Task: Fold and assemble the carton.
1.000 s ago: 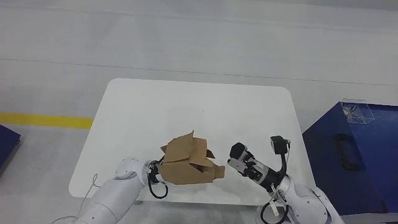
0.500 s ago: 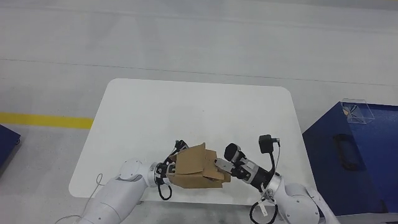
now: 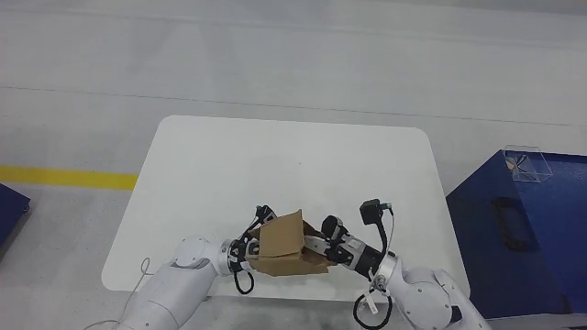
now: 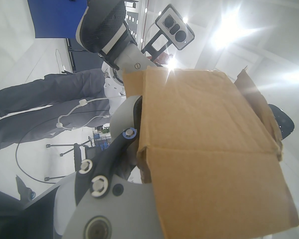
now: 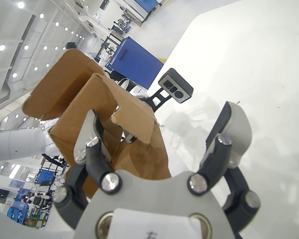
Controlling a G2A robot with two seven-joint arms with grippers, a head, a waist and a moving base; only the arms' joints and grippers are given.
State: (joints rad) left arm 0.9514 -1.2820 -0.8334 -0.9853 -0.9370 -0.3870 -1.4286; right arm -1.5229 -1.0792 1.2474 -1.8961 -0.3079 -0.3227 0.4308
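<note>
White table (image 3: 275, 156): carton (image 5: 99, 93) flap between spread right fingers (image 5: 235, 125).

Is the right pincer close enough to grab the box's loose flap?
Probably yes. The right pincer is open at the open end of the carton, with the loose flap between its fingers. The left pincer holds the carton from the left side.

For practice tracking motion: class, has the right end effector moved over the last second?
Yes. In the top view the right end effector has moved away from the table's right edge, up to the carton.
</note>
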